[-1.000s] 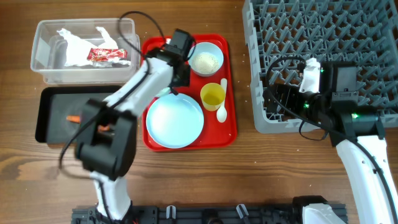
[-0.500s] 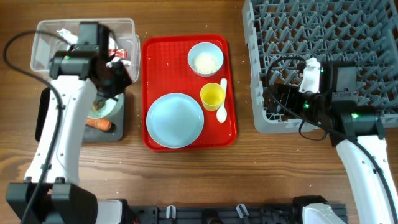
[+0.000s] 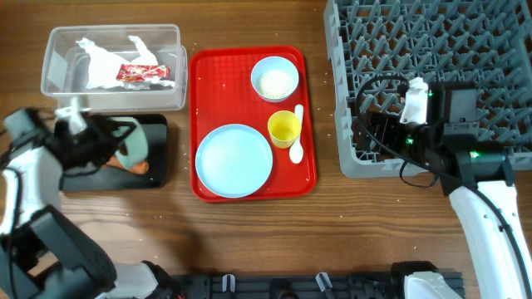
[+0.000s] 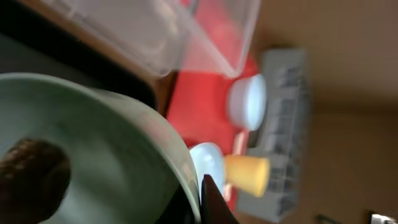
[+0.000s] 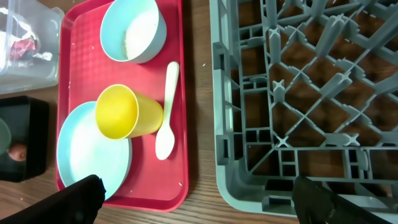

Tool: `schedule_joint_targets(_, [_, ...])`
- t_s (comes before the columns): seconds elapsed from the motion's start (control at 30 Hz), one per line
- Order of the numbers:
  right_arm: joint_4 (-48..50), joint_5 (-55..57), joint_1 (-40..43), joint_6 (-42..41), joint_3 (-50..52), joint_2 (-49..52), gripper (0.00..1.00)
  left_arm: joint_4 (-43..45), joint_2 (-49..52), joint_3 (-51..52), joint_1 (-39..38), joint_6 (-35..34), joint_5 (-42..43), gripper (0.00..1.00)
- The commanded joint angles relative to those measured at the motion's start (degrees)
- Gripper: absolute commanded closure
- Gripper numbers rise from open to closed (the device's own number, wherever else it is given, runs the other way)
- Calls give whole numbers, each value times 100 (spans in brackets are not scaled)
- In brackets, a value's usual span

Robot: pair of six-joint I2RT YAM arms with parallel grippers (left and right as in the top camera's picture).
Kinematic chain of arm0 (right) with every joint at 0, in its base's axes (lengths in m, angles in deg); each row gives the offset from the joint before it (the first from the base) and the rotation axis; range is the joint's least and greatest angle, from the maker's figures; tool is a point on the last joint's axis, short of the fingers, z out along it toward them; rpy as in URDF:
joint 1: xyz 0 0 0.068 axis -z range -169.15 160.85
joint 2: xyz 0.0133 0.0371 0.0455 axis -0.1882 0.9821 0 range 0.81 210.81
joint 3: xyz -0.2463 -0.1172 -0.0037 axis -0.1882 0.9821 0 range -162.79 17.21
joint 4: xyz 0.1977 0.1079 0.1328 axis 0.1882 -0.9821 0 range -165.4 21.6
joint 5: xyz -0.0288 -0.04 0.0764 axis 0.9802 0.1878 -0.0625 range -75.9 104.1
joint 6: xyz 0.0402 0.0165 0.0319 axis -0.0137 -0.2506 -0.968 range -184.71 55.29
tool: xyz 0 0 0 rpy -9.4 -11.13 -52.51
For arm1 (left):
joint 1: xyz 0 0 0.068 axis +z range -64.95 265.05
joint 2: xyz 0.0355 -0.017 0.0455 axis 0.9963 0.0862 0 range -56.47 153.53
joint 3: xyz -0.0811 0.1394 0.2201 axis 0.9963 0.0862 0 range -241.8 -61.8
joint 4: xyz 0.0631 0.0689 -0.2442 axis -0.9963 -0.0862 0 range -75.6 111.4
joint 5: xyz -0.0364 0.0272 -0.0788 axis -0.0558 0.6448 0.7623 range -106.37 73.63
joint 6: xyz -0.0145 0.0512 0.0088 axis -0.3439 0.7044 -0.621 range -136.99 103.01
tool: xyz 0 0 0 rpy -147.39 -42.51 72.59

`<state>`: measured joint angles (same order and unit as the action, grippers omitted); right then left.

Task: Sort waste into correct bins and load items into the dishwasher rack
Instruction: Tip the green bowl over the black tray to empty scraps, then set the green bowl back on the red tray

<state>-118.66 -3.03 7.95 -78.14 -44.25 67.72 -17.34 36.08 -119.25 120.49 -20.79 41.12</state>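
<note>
White arms [image 3: 490, 218] carry black joints [image 3: 461, 106] and looping cables [image 3: 376, 80].

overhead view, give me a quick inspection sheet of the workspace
surface: wooden table
job's things: plate, rice bowl, cup, spoon on red tray; napkin, wrapper in clear tub; carrot stick in black tray; rack, no dishes seen
clutter: white specks on red tray
pincers: left pincer shut on green bowl with brown scrap, above black tray; right pincer open at rack's edge
cables: black cable looped over rack
surroundings: nothing seen

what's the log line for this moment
left gripper: shut on small bowl, brown scrap inside, tilted over black tray | right gripper: open, empty, at dishwasher rack edge
</note>
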Motion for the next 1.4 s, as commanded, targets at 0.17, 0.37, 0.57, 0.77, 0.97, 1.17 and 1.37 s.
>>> schedule_joint_targets(0.17, [2, -59, 20, -28, -90, 164, 0, 151, 205, 116, 1038, 212, 3058, 96])
schedule_joint_targets(0.37, [-35, -59, 20, -28, -90, 199, 0, 236, 280, 116, 1069, -243, 3287, 96])
schedule_joint_targets(0.57, [-72, -59, 20, -26, -90, 199, 0, 522, 315, 120, 1263, -1738, 2389, 96])
schedule_joint_targets(0.77, [-120, -59, 20, -24, -90, 199, 0, 470, 317, 120, 1696, -2218, 2796, 96])
schedule_joint_targets(0.97, [-122, -59, 20, -28, -90, 199, 0, 660, 319, 120, 2013, -2398, 3287, 96])
schedule_joint_targets(1.17, [-120, -59, 20, -28, -90, 199, 0, 1064, 326, 120, 2050, -2863, 1742, 96])
schedule_joint_targets(1.37, [-116, -59, 20, -28, -90, 199, 0, 951, 271, 120, 1808, -3003, 2282, 96])
